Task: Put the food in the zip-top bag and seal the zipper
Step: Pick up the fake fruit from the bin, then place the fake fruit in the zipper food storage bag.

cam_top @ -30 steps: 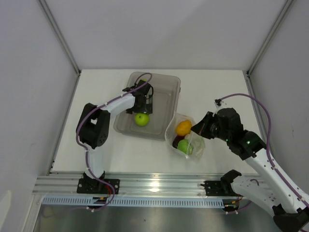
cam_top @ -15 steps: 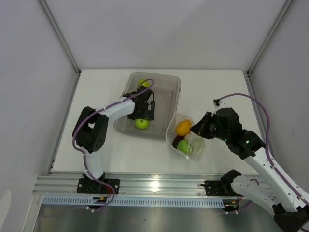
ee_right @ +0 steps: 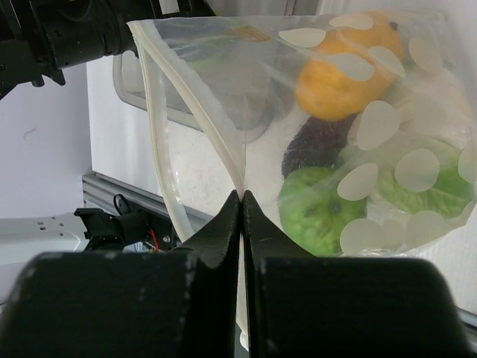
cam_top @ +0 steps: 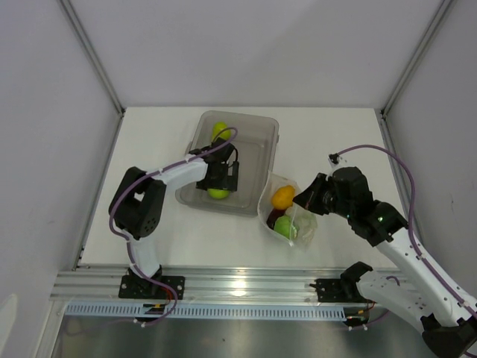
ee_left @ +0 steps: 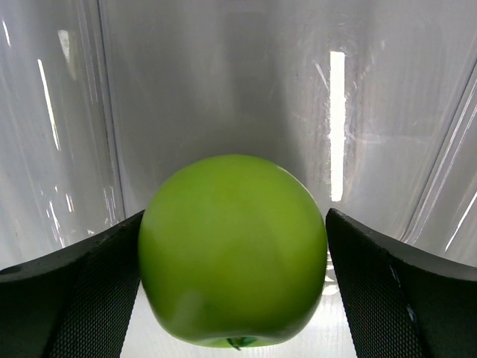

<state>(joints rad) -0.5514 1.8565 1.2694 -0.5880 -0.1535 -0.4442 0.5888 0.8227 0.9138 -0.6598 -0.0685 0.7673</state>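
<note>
In the grey tray (cam_top: 257, 121), my left gripper (cam_top: 219, 186) stands open around a round green fruit (cam_top: 218, 194). In the left wrist view that fruit (ee_left: 232, 250) fills the space between the fingers (ee_left: 89, 291), with a thin gap on the right side. A second green fruit (cam_top: 218, 131) lies at the tray's far end. My right gripper (ee_right: 242, 198) is shut on the rim of the zip-top bag (ee_right: 223, 112), holding its zipper (ee_right: 160, 134) mouth open. Inside are an orange fruit (ee_right: 339, 71), a purple piece (ee_right: 317, 142), a green fruit (ee_right: 313, 209) and a green-and-white piece (ee_right: 428, 179).
The bag (cam_top: 291, 216) lies on the white table just right of the tray's near corner. The tray's walls stand close on both sides of the left fingers. White enclosure walls ring the table and a metal rail (cam_top: 238, 287) runs along the near edge.
My left gripper has come toward the tray's near end and down around the green fruit, uncovering the second fruit at the far end. The right arm and bag have not moved.
</note>
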